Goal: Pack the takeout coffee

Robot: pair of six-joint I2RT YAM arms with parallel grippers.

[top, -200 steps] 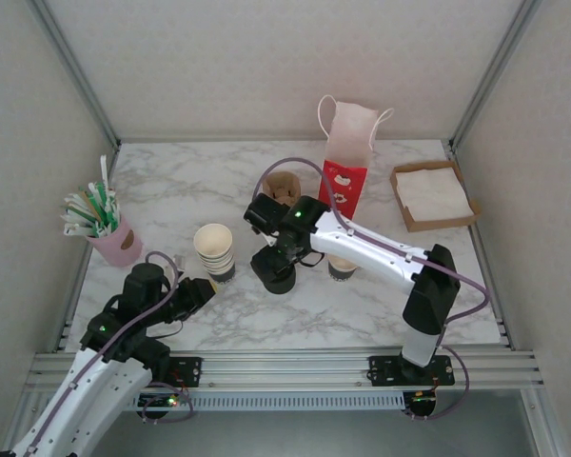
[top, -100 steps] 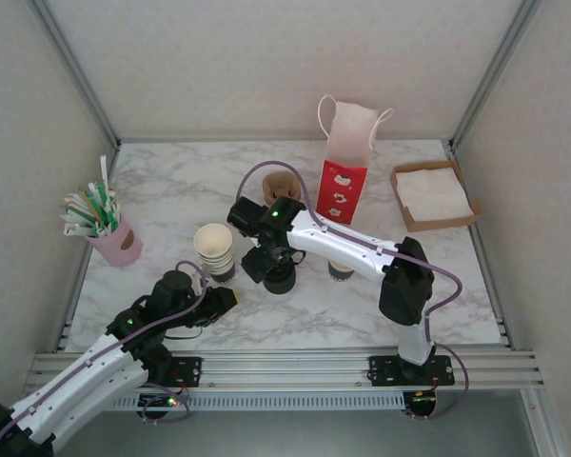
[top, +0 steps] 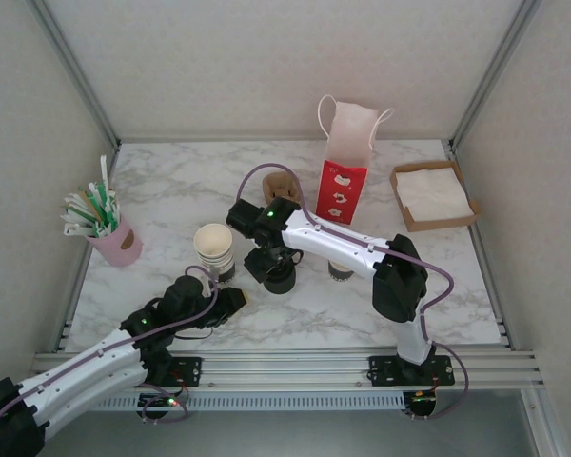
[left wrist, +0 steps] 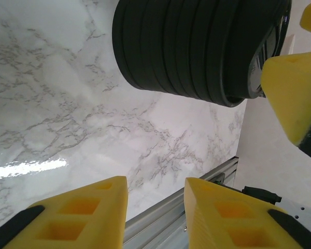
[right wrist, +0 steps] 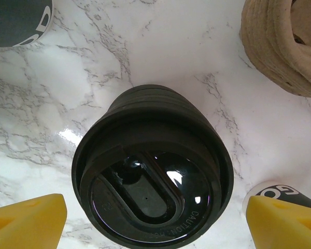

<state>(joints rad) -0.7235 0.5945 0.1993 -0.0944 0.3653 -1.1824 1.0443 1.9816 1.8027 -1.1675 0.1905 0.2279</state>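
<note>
Takeout coffee [top: 341, 272] beside right arm [top: 347, 249], right tool [right wrist: 153, 207] spread over lid stack [right wrist: 145, 114]

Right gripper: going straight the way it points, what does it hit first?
Likely the stack of black lids, centred under the open right gripper. Its fingers may pass down either side of the stack; depth is unclear.

Bright, even light, soft shadows; glare on the marble table [left wrist: 26, 167] and lid stack [right wrist: 173, 176].
</note>
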